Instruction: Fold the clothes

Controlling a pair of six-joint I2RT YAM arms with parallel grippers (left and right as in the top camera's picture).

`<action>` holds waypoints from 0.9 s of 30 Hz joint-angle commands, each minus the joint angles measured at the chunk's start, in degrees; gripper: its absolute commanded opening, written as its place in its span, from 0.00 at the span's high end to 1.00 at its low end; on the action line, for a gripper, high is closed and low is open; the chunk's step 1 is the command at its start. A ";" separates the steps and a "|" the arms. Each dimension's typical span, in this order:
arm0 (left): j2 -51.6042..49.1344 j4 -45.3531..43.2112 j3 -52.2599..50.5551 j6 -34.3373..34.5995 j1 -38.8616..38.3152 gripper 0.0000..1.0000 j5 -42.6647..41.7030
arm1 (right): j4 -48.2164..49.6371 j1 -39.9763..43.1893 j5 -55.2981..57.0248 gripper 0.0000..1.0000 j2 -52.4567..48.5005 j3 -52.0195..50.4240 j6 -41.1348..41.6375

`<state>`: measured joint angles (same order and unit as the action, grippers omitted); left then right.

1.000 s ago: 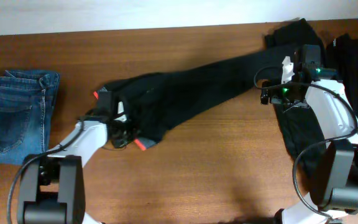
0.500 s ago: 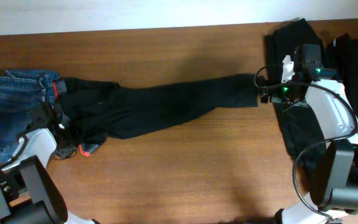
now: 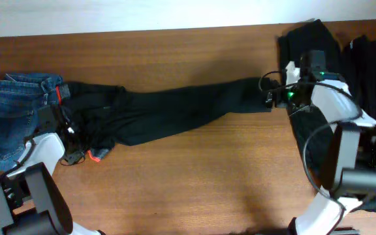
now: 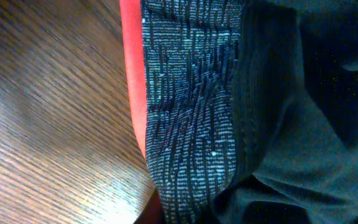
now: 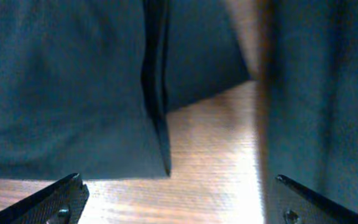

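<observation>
The black trousers (image 3: pixel 175 111) lie stretched across the table, waist at the left, leg hem at the right. Red-orange waistband lining shows at the waist (image 3: pixel 95 155). My left gripper (image 3: pixel 70 136) is at the waist end. Its wrist view is filled by the textured waistband (image 4: pixel 191 93) and red lining (image 4: pixel 132 81); the fingers are hidden, and it appears shut on the waistband. My right gripper (image 3: pixel 271 96) is wide open just above the table at the hem. In the right wrist view the hem (image 5: pixel 61 81) lies beyond the open fingers (image 5: pixel 179 196).
Folded blue denim jeans (image 3: pixel 12 124) lie at the far left, with the trouser waist touching their right edge. More black garments (image 3: pixel 309 140) are piled at the right edge (image 3: pixel 364 72) and under my right arm. Bare wooden table (image 3: pixel 194 176) runs along the front.
My left gripper has pulled the waist far to the left, up to the jeans, sliding the already stretched trousers along, hem and all. My right gripper shifted slightly left toward the hem.
</observation>
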<state>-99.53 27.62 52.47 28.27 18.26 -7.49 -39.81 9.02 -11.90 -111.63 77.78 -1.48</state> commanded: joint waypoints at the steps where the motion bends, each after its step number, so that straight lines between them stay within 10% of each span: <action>1: 0.44 0.02 -0.02 -0.98 -0.39 0.99 -0.66 | 1.95 0.33 -4.46 0.02 -3.85 0.26 -1.29; 7: 0.44 0.00 -0.02 -0.98 -0.37 0.99 -0.66 | 5.14 0.15 -10.38 0.14 -9.66 0.26 -2.60; 14: 0.44 0.00 -0.02 -0.96 -0.37 0.99 -0.66 | 2.03 -2.08 -10.62 0.93 -10.54 0.26 -2.56; 27: 0.44 -0.15 -0.02 -0.98 -0.37 0.98 -0.63 | -2.01 -2.38 -11.69 0.96 -0.50 2.12 -2.97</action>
<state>-99.53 27.62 52.47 28.25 18.22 -7.49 -43.24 7.14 -23.73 -118.41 78.87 -3.88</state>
